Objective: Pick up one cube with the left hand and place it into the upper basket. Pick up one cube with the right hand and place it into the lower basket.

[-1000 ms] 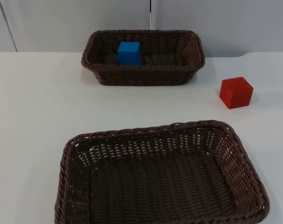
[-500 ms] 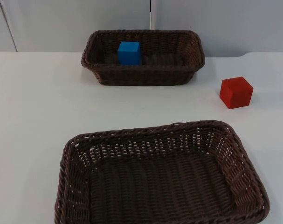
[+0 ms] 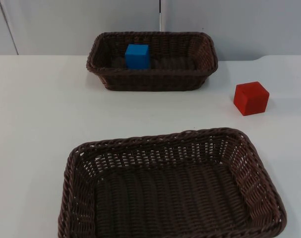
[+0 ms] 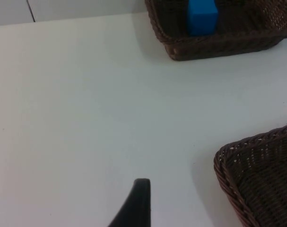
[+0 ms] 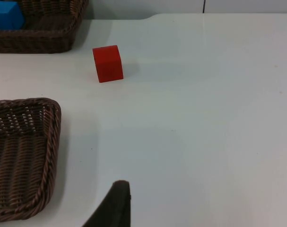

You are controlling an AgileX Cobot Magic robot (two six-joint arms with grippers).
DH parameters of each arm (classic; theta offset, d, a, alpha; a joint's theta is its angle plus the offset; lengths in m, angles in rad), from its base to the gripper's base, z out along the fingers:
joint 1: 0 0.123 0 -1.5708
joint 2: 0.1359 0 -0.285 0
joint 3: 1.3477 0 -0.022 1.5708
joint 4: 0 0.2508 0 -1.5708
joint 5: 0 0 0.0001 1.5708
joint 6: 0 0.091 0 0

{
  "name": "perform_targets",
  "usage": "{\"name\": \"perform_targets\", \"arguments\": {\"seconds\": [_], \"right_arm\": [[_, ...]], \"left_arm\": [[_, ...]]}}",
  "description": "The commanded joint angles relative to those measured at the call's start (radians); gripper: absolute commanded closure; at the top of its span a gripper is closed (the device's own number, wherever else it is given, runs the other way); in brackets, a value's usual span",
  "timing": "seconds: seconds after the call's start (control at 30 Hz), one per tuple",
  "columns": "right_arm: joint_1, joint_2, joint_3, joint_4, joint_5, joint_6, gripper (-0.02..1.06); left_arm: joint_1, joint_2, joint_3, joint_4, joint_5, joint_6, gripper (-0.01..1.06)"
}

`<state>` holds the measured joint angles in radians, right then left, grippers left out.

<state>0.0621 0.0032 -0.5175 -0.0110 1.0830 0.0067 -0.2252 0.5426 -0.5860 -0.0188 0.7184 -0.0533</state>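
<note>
Presently, item by item, largest first.

Desk [image 3: 36, 109]: white top, bare between the pieces, ending at a grey partition wall [image 3: 81, 25] along the upper edge of the top view. Nothing on it has shifted over the last second.

Lower basket [image 3: 172, 186]: dark brown wicker, wide and shallow, lower centre of the top view, holding nothing. Its second half of the task is not yet done.

Upper basket [image 3: 152, 77]: same wicker, narrower, upper centre, set just before the wall.

Red cube [image 3: 251, 98]: on the bare desk at the right of the top view, well apart from both baskets, untouched. By judgement it is the piece for the right arm and the lower basket.

Blue cube [image 3: 137, 56]: inside the upper basket, toward its left end, so the left arm's share looks complete.

Left pincer [image 4: 138, 203]: one black fingertip visible over bare desk, away from the upper basket; whether spread or pressed together cannot be told. It appears to wait.

Right pincer [image 5: 116, 203]: one black fingertip over bare desk beside the lower basket's corner, the red cube well ahead of it; spread or pressed together cannot be told. No approach has begun.
</note>
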Motion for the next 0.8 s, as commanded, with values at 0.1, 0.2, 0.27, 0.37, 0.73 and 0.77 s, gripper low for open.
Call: {"name": "perform_targets", "arguments": {"seconds": [0.1,0.2,0.27,0.37,0.73,0.77], "right_arm": [[-0.007,-0.003,0.001,-0.005,-0.007,0.000,-0.01],[-0.007,-0.003,0.001,-0.005,-0.007,0.000,-0.01],[-0.007,-0.003,0.001,-0.005,-0.007,0.000,-0.01],[-0.007,-0.003,0.001,-0.005,-0.007,0.000,-0.01],[-0.007,0.114,-0.004,-0.019,-0.009,0.000,-0.01],[-0.007,0.143,-0.010,-0.019,-0.009,0.000,-0.01]], "left_arm": [[0.003,-0.006,0.003,0.001,-0.020,-0.007,0.18],[0.003,-0.006,0.003,0.001,-0.020,-0.007,0.18],[0.003,-0.006,0.003,0.001,-0.022,-0.007,0.18],[0.003,-0.006,0.003,0.001,-0.022,-0.007,0.18],[0.003,-0.006,0.003,-0.002,-0.022,-0.007,0.18],[0.003,-0.006,0.003,-0.002,-0.022,-0.007,0.18]]}}
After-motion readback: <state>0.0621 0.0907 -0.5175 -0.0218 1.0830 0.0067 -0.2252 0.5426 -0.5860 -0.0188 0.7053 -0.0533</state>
